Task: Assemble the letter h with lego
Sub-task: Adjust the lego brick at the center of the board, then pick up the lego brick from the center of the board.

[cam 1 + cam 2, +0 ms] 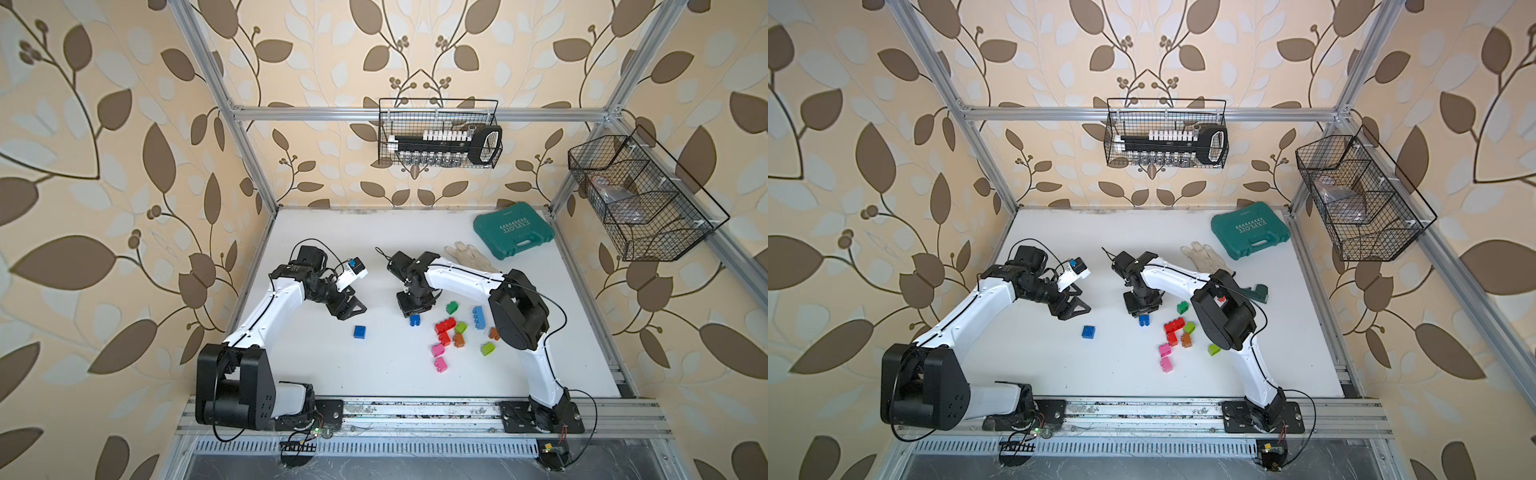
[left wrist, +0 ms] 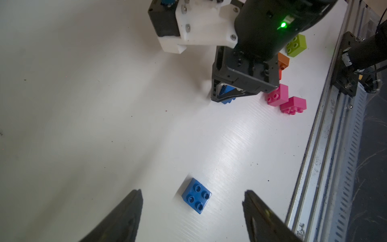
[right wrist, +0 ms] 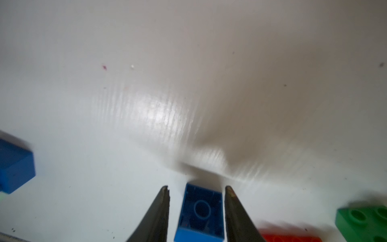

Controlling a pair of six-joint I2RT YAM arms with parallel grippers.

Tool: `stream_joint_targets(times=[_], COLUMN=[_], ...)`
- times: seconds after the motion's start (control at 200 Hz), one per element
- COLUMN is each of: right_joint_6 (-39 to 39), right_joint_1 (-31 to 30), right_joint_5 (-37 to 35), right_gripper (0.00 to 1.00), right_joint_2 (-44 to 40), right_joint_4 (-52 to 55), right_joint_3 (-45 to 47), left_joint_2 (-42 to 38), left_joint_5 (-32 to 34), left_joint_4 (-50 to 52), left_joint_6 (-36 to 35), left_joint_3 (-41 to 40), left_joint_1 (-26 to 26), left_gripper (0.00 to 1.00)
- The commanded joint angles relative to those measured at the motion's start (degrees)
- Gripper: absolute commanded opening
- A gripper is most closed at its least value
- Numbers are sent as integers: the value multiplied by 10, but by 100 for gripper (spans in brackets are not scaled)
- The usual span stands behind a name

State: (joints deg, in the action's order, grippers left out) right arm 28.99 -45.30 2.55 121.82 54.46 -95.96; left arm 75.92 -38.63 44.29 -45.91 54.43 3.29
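- The front rail (image 1: 415, 409) bounds the near edge of the surface (image 1: 365, 374). The strip behind it is bare across its width.
- The lego sits right of centre. Two pink bricks (image 1: 439, 357) lie nearest, then a lime brick (image 1: 488, 348), red bricks (image 1: 445, 326) and a green brick (image 1: 451, 308).
- An orange brick (image 1: 493, 332) is half hidden by the right elbow. A light blue brick (image 1: 478, 318) lies just beside that elbow.
- A lone blue brick (image 1: 360, 331) lies studs up, well apart from the cluster, with open room on its left.
- The right jaws point down and straddle a second blue brick (image 3: 201, 211), its hollow underside facing the wrist camera. They are released: a gap shows on one side, and contact on the other cannot be confirmed. That view is blurred.
- The left jaws are spread wide and empty, above the surface beyond the lone blue brick.
- A white glove (image 1: 469, 255) is partly covered by the right forearm.
- A teal case (image 1: 514, 235) lies near the far right corner. The far left is open.
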Motion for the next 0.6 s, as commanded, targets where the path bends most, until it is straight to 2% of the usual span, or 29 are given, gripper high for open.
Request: stream_joint_targets(times=[0.0,0.075,0.27,0.435,0.595], right_joint_6=[7,27,79,109,129], right_joint_1=[-2,-1,1,-3,-4], right_joint_5=[-12,-9,20,22,5], right_gripper=[47,56,58,56,44], right_joint_2=[-47,-76,-84,-37,-17], right_joint_4=[-14,-20,-31,-42,-47], right_joint_3=[20,53,93,74,69], left_joint_2=[-5,-8,-8,-15,-28], left_joint_5=[-15,-22,-20,-16,-44], left_joint_4=[-5,-11,-19,-25,-39], left_joint_6=[-3,-9,-5,1,3], left_joint_3=[-5,-11,-15,-19,-30], left_joint_1=[-6,-6,-6,-6,-5], left_gripper=[78,79,79,79,81])
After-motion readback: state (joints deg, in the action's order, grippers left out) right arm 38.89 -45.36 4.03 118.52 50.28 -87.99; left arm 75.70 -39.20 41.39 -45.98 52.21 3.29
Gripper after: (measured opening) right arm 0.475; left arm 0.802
